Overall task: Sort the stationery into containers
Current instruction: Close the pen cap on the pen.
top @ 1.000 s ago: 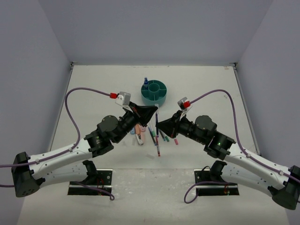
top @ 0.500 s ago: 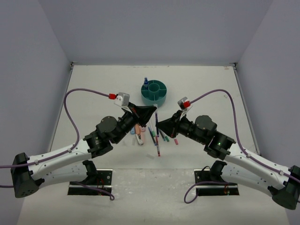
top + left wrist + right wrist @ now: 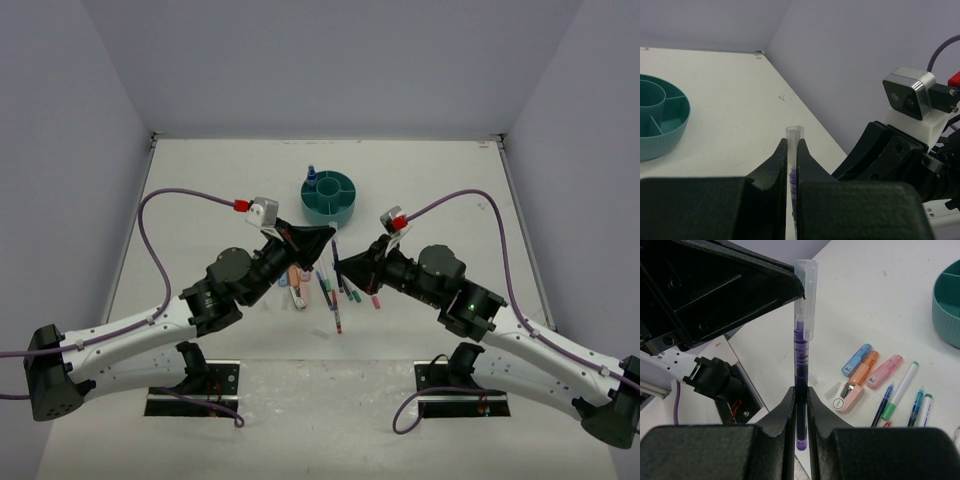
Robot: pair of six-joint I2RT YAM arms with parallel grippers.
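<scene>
While both arms meet tip to tip at frame centre in the top view, the left fingers [image 3: 801,154] are pressed onto the clear cap [image 3: 794,131]. The right fingers [image 3: 788,402] pinch the purple pen [image 3: 800,357] by its barrel. The pen is upright in the right wrist view, its top end inside the cap. Both are held off the counter [image 3: 200,190], over the loose pile [image 3: 335,290] of pens and markers at centre frame. Blue marker [image 3: 857,360], orange marker [image 3: 863,368] and pink marker [image 3: 884,371] lie side by side on the counter. The teal organiser [image 3: 322,208] sits at upper centre, apart from both arms, with something blue [image 3: 311,178] upright at its left side.
</scene>
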